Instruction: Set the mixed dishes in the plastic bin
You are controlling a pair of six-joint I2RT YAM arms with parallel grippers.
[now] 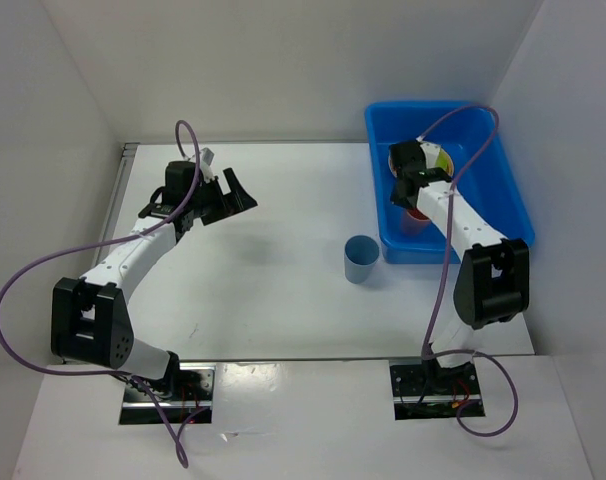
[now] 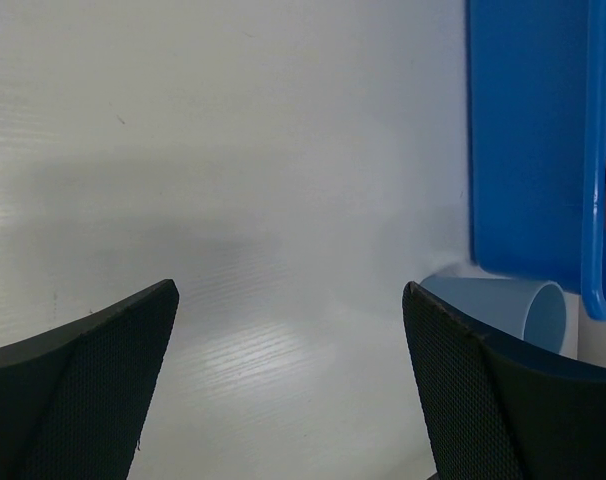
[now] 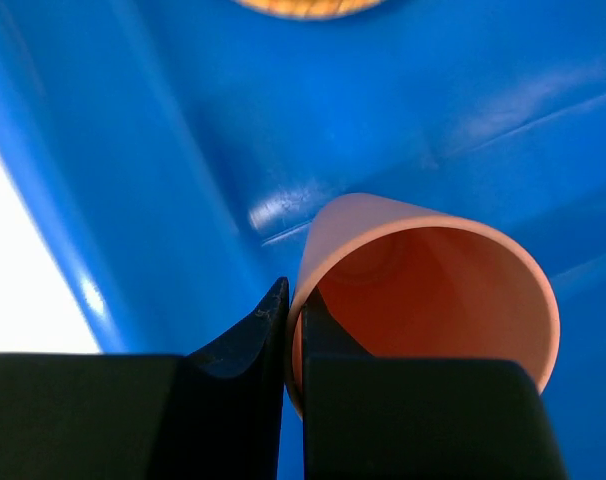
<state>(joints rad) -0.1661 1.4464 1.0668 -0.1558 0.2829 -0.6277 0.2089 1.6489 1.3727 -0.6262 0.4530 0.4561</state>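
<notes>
The blue plastic bin (image 1: 503,190) stands at the right of the table and holds stacked plates (image 1: 438,156), with lime green showing. My right gripper (image 3: 293,310) is inside the bin (image 3: 133,200), shut on the rim of the salmon-pink cup (image 3: 433,280), one finger inside and one outside. The cup also shows in the top view (image 1: 417,216) under the arm. A woven tray's edge (image 3: 303,8) shows at the top. The blue cup (image 1: 361,258) stands upright on the table left of the bin, and also shows in the left wrist view (image 2: 513,308). My left gripper (image 1: 235,192) is open and empty at the far left.
White walls enclose the table on the left, back and right. The bin's outer wall (image 2: 528,140) shows at the right of the left wrist view. Purple cables loop from both arms.
</notes>
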